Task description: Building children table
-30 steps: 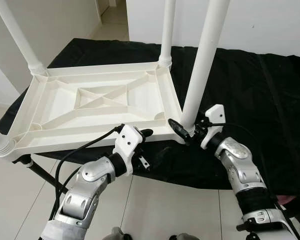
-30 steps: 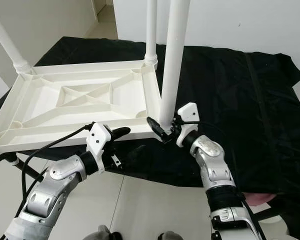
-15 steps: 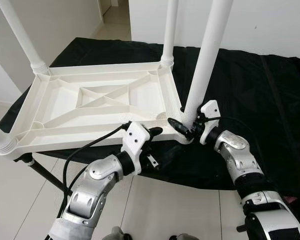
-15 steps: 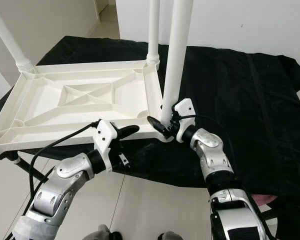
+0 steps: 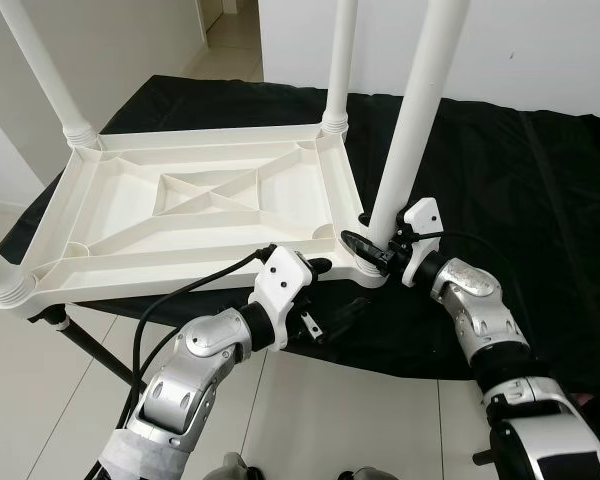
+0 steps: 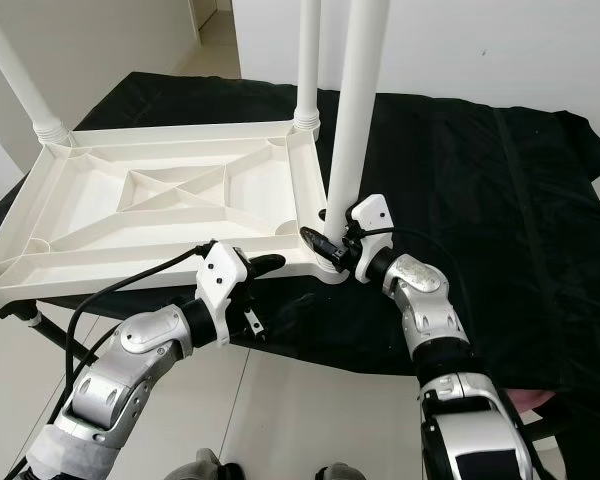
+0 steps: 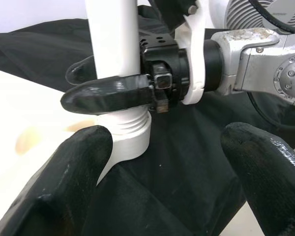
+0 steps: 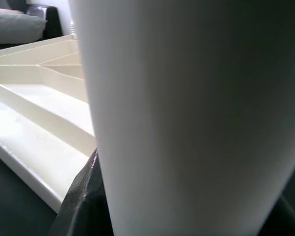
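The white plastic children's table (image 5: 195, 205) lies upside down on the counter (image 5: 520, 190), its ribbed underside facing up, over the counter's near left corner and overhanging its near edge. Four white legs stand up from its corners; the near right leg (image 5: 412, 120) rises from a ringed socket (image 7: 130, 135) at the tabletop's near right corner. The right gripper (image 5: 372, 250) has its jaws clamped on this leg just above the socket, one black finger (image 7: 108, 93) lying across the front of the tube and the other behind it. In the right wrist view the leg's white tube stands immediately before the camera, with the ribbed tabletop beside it. The left gripper (image 5: 325, 295) sits at the tabletop's near edge, just left of the same corner, with its jaws apart and holding nothing; one finger (image 5: 315, 266) lies by the white rim and the other (image 5: 348, 311) hangs lower against the cloth. A black cloth (image 6: 500, 200) covers the counter, which stands on a dark frame (image 5: 85, 350) over pale floor tiles (image 5: 30, 400). White walls (image 5: 540, 50) stand behind, with an open doorway (image 5: 225, 20) at the far left. No writing can be read.
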Motion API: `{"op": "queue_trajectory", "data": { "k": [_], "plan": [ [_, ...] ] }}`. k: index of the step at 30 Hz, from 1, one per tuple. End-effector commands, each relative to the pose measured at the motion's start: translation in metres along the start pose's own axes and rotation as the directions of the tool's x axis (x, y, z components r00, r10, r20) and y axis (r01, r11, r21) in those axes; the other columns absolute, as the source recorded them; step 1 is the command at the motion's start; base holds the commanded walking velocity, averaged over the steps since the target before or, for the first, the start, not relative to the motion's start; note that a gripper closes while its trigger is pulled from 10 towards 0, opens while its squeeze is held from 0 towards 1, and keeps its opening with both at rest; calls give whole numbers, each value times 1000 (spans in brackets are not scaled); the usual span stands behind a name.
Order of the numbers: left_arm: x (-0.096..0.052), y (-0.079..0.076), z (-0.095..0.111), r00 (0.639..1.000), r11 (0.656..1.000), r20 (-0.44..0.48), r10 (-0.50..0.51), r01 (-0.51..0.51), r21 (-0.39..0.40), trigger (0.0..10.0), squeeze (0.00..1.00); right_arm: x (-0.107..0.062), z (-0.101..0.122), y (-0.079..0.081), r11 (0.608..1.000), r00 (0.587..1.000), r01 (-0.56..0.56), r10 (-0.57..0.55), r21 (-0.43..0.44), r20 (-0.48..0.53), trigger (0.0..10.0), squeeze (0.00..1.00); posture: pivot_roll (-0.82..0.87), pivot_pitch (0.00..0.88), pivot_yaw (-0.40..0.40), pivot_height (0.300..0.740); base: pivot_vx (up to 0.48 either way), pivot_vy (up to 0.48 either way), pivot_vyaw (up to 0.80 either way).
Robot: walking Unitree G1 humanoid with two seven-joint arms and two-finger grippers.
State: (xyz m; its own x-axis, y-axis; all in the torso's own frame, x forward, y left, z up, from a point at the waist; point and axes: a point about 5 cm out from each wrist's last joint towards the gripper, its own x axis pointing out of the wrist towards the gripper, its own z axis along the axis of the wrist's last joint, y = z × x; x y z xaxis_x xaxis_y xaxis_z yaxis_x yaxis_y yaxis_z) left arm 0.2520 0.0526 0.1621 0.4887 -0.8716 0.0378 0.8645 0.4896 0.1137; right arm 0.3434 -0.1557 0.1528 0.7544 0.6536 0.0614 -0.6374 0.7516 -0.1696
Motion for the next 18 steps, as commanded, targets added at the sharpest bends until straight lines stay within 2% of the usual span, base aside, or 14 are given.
{"op": "queue_trajectory", "data": {
  "k": [1,2,3,4,7,8,9,10,12,13,14,15,17,18],
  "plan": [
    [-1,3,-4,999,999,-20,30,-30,12,10000,0,-1,-4,1,998,997,68,-68,4,-19,10000,0,-77,66,38,740,0,0,0],
    [0,3,-4,999,999,-23,32,-31,14,10000,0,-2,-5,1,991,990,136,-137,-5,-34,10000,0,-78,66,39,740,0,0,0],
    [0,3,-4,999,999,-23,32,-31,14,10000,0,-2,-5,1,991,990,136,-137,-5,-34,10000,0,-78,66,39,740,0,0,0],
    [0,5,-4,999,999,-25,38,-37,23,10000,0,-2,-1,8,975,975,220,-220,21,-19,10000,0,-83,65,40,740,0,0,0],
    [0,7,-3,999,999,-23,43,-42,29,10000,0,-3,2,13,967,968,252,-252,37,-6,10000,0,-83,65,40,740,0,0,0],
    [0,8,-3,999,999,-24,46,-45,29,10000,0,-3,2,14,958,958,286,-286,34,-15,10000,0,-83,65,39,740,0,0,0],
    [-1,9,-3,998,998,-26,48,-48,31,10000,0,-5,1,15,932,933,361,-360,27,-26,10000,0,-83,64,38,740,0,0,0],
    [-1,9,-3,998,998,-26,48,-48,31,10000,0,-5,1,15,932,933,361,-360,27,-26,10000,0,-83,64,38,740,0,0,0],
    [-1,10,-3,998,998,-27,53,-52,33,10000,0,-9,1,17,886,886,463,-462,12,-32,10000,0,-83,64,38,740,0,0,0],
    [-1,10,-3,998,998,-27,53,-52,33,10000,0,-9,1,17,886,886,463,-462,12,-32,10000,0,-83,64,38,740,0,0,0],
    [-1,11,-2,998,998,-27,58,-57,36,10000,0,-11,0,19,855,854,519,-518,8,-39,10000,0,-81,63,36,740,0,0,0],
    [-1,11,-2,998,998,-27,58,-57,36,10000,0,-11,0,19,855,854,519,-518,8,-39,10000,0,-81,63,36,740,0,0,0],
    [-2,13,-2,997,997,-25,67,-66,40,10000,0,-15,3,24,780,779,624,-626,-52,-27,10000,0,-81,63,36,740,0,0,0],
    [-2,13,-2,997,997,-25,68,-67,40,10000,0,-16,3,27,750,750,659,-661,-52,-32,10000,0,-81,63,36,740,0,0,0]
  ]
}}
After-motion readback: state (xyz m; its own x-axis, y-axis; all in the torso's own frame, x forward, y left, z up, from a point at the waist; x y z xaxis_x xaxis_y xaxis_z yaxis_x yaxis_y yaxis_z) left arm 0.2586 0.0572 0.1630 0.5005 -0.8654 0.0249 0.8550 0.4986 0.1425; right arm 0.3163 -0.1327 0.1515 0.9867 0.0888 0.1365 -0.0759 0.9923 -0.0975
